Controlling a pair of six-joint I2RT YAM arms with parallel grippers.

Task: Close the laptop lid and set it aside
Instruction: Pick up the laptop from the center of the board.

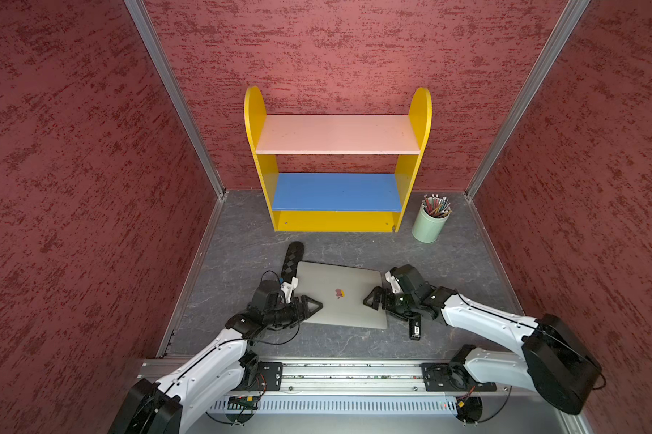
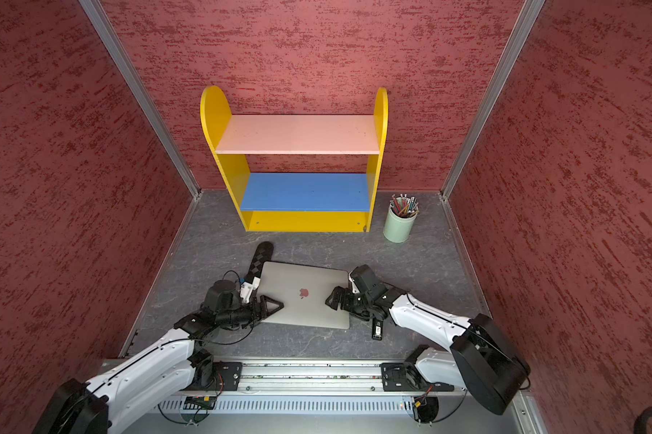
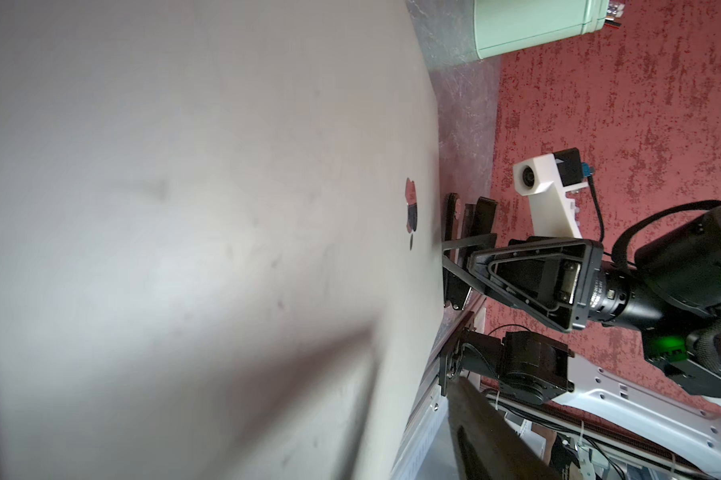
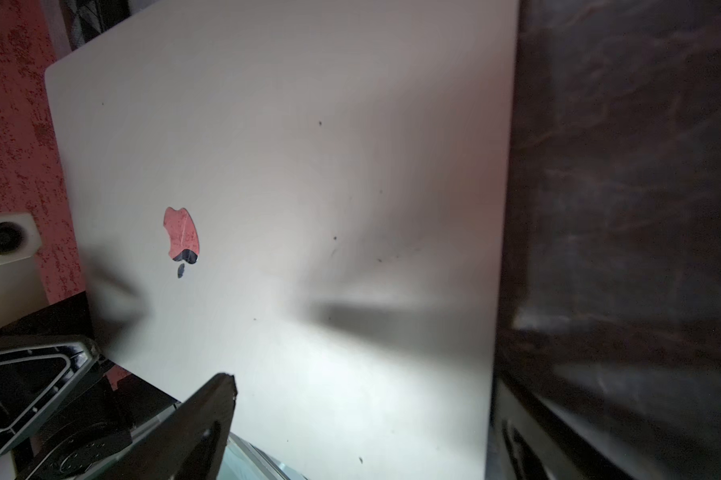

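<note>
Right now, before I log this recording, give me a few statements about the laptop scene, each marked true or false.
1. The laptop lid is shut flat. True.
2. The green pencil cup stands inside the yellow shelf unit. False: it stands on the table beside the unit.
3. The left gripper and right gripper sit at opposite side edges of the laptop. True.
4. The black oval case lies on top of the laptop. False: it lies on the table past the laptop's far corner on the left arm's side.
5. The right gripper is shut. False: its jaws stand open.
</note>
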